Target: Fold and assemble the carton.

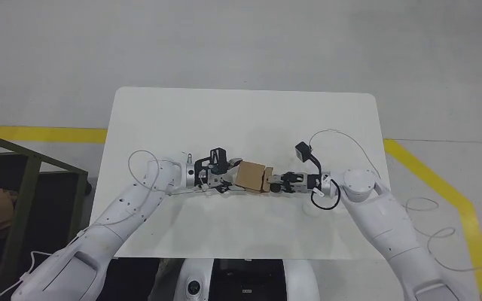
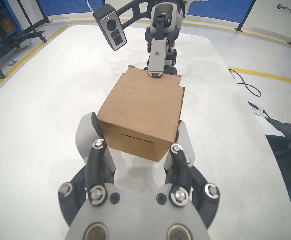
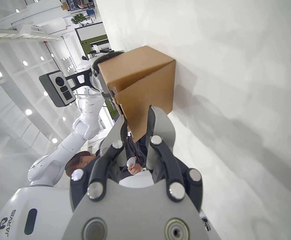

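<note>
1 carton [image 2: 141, 109] | left jaws wide, clasping its sides | right jaws narrow, open around its edge

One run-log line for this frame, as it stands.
carton: squared up, held off table | left gripper: clamps its open end | right gripper: open around opposite edge

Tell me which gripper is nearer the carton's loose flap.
Right. The right gripper has its open jaws around that flap; the left gripper clamps the opposite end of the carton from both sides.

Brand lettering stands on a pale wall panel [image 2: 272, 13].
</note>
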